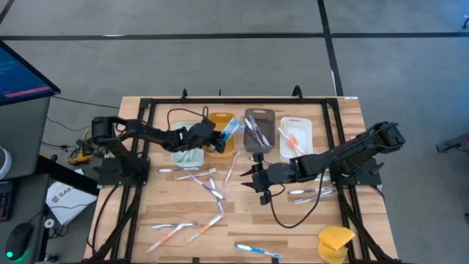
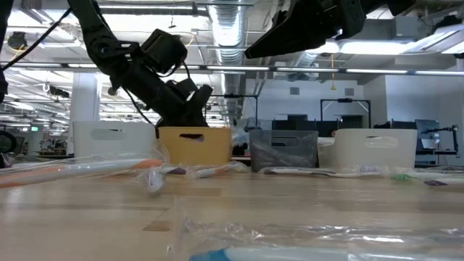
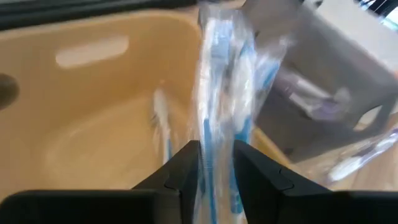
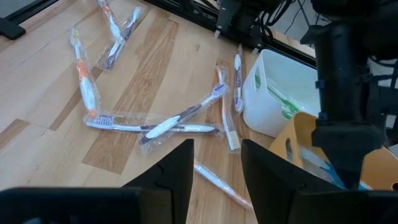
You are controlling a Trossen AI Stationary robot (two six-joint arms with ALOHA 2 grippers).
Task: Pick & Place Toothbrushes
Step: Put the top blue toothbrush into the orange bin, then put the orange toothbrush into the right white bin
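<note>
Left end effector (image 1: pixel 220 136) is positioned over the yellow bin (image 1: pixel 222 149), at about 11 o'clock from the desk (image 1: pixel 242 227) centre. In the left wrist view its fingers (image 3: pixel 180 177) stand slightly parted on either side of a wrapped blue toothbrush (image 3: pixel 219 118) that hangs upright into the yellow bin; whether they grip the wrapper or merely flank it cannot be determined.

Right end effector (image 1: pixel 253 176) hovers near the desk centre, just at 6 o'clock of the grey bin (image 1: pixel 259 130). Its fingers (image 4: pixel 171 174) are moderately apart with nothing between them.

Bins stand in a row along the 12 o'clock side: a pale bin (image 1: pixel 187 155) holding green-handled brushes, the yellow bin, the grey bin, and a white bin (image 1: pixel 296 137) holding orange-handled brushes.

Loose wrapped toothbrushes (image 1: pixel 204 185) lie scattered on the desk, from 9 o'clock through 6 o'clock, with several more (image 1: pixel 315 193) at 3 o'clock beneath the right arm. A yellow lump (image 1: pixel 335 243) sits at the 5 o'clock corner.
</note>
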